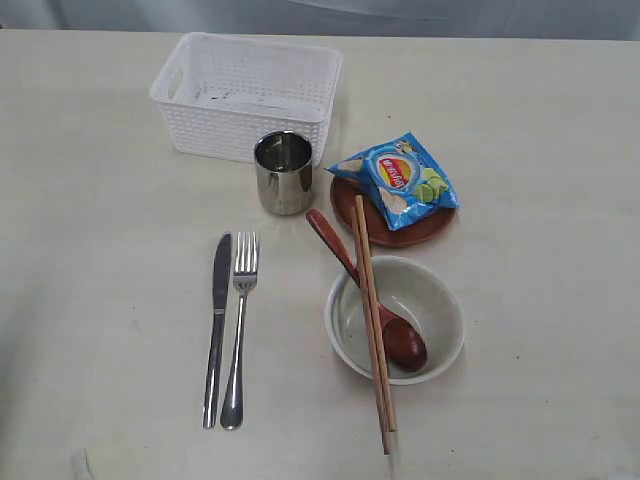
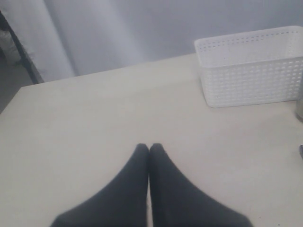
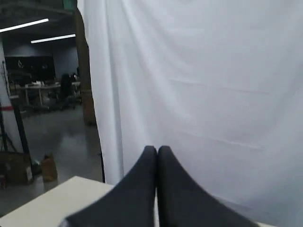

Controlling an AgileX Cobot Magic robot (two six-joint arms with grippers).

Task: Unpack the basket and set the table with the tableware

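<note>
The white lattice basket (image 1: 246, 96) stands at the back of the table (image 1: 100, 250), and nothing shows inside it. In front of it is the steel cup (image 1: 284, 172). A steel knife (image 1: 217, 325) and fork (image 1: 240, 325) lie side by side. The off-white bowl (image 1: 440, 330) holds the reddish wooden spoon (image 1: 372, 302), with the chopsticks (image 1: 372, 325) laid across it. A round brown plate (image 1: 404, 233) sits under a blue snack bag (image 1: 404, 180). Neither arm shows in the exterior view. My left gripper (image 2: 149, 147) is shut and empty above bare table, the basket (image 2: 251, 71) off to one side. My right gripper (image 3: 157, 150) is shut and empty, facing a white curtain.
A white curtain (image 3: 203, 85) hangs beyond the table's corner (image 3: 61, 196) in the right wrist view, with a dim workshop behind it. Pale curtain also backs the table's far edge (image 2: 109, 73) in the left wrist view.
</note>
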